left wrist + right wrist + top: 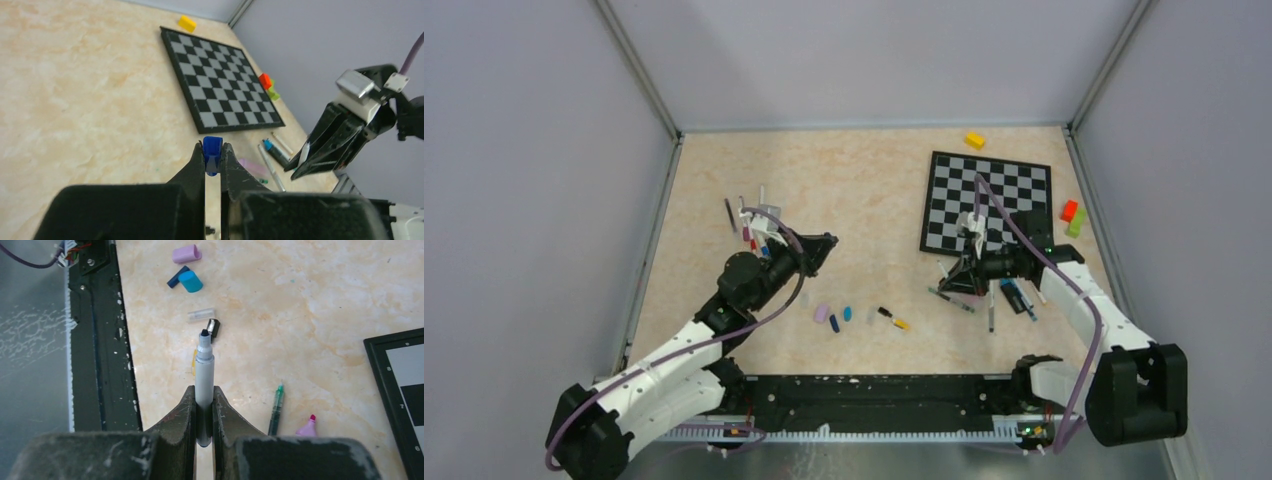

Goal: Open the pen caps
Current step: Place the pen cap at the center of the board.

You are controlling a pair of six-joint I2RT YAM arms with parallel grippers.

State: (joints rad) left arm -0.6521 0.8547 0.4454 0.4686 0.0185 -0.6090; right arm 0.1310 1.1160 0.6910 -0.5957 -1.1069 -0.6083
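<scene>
The left pincer is clenched on a blue cap, which stands pinched between its fingertips, clear of the table. The right pincer is clamped round a grey marker whose dark tip is bare and points out past the fingers. The two pincers are held apart above the table, so I'd say this cap is off this marker and the pull is done.

Below the marker tip lie loose caps on the table: a black cap and a clear cap closest, then a teal cap, a navy cap and a lilac cap near the front rail. Beside the right pincer lie a green pen with its tip bare and a pink marker, also open.

So a good part looks finished. What's left, by my guess, is setting down cap and marker, then the pens beyond the left arm. I can't tell whether those are capped.
</scene>
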